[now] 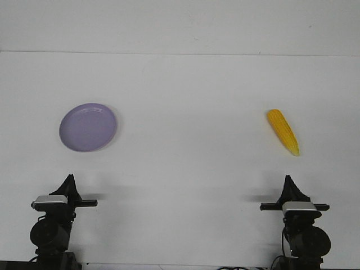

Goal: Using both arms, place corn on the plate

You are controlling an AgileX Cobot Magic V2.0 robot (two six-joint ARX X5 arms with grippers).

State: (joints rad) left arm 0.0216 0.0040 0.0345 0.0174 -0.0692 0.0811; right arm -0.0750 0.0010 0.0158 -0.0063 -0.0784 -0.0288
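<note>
Corn (283,131) lies bare on white table (185,84), ahead of right gripper (290,182), well apart, pale pointed tip toward it. Smooth round lavender plate (88,127) ahead of left gripper (70,181), empty. Both grippers seen end-on as black points: both shut. Arm bases cut off by frame edge.

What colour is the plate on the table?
Plain lavender-purple plate, no pattern; it shows best in the front view.
</note>
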